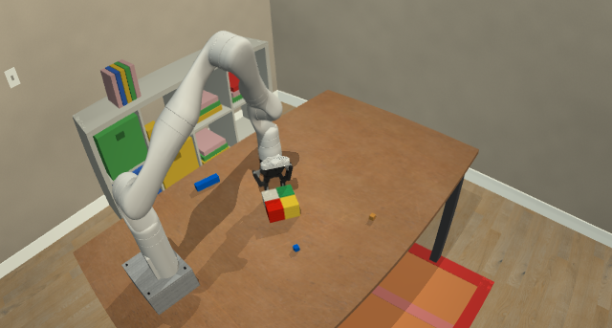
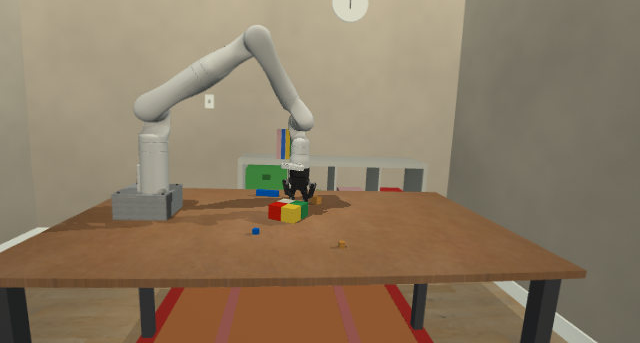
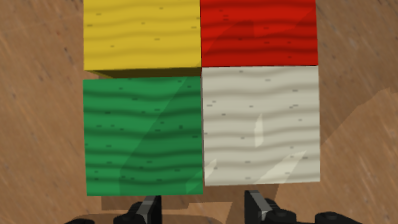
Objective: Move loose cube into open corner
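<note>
Wrist view: green cube [image 1: 286,190] [image 2: 303,209] [image 3: 144,136], presumably the loose one, in its corner, gap toward yellow cube [image 1: 291,207] [image 2: 291,213] [image 3: 142,35]; tool [image 1: 274,185] [image 2: 299,198] [image 3: 203,209], part-open, empty. Step, judged: final seating; next, a gentle push toward yellow.

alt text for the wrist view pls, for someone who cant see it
Four cubes in a two-by-two block: yellow and red above, green and white below, with a narrow gap between yellow and green. Parted gripper fingers show at the bottom edge.

A round, pale clock [image 2: 342,5] hangs high on the beige wall [image 1: 143,22] [image 2: 100,43].
</note>
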`<action>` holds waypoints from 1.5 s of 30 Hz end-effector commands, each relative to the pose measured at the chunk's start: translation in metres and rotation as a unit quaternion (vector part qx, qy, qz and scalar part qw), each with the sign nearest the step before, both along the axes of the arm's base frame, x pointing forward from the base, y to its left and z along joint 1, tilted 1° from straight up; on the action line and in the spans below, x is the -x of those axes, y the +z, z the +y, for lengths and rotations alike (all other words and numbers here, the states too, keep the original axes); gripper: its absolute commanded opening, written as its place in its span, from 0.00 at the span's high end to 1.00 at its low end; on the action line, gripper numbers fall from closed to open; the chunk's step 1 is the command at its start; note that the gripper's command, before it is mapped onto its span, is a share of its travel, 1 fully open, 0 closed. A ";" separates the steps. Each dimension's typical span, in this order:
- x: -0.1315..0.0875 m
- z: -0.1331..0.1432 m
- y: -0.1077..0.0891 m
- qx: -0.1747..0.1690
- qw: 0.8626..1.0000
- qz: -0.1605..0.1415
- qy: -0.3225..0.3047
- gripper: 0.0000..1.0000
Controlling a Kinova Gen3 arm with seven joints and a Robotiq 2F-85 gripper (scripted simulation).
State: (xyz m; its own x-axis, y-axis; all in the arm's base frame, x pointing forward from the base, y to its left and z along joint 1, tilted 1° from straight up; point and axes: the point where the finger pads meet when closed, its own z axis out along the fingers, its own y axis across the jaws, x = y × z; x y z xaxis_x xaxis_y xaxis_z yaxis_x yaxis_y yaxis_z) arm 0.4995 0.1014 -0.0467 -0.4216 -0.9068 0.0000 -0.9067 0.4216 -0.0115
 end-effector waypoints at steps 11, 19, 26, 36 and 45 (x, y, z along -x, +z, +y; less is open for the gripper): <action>-0.001 0.000 0.001 0.000 1.000 -0.001 0.000 0.45; -0.001 0.000 0.001 0.000 1.000 -0.001 0.000 0.45; 0.000 -0.001 0.001 0.000 1.000 -0.001 0.000 0.45; 0.001 -0.003 0.001 0.000 1.000 -0.001 0.000 0.45; 0.001 -0.004 0.001 0.000 1.000 -0.001 0.000 0.45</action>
State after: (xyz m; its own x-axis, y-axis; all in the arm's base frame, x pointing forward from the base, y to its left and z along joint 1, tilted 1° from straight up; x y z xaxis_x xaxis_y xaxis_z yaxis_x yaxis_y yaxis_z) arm 0.4973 0.0970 -0.0468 -0.4213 -0.9069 0.0001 -0.9069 0.4212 -0.0114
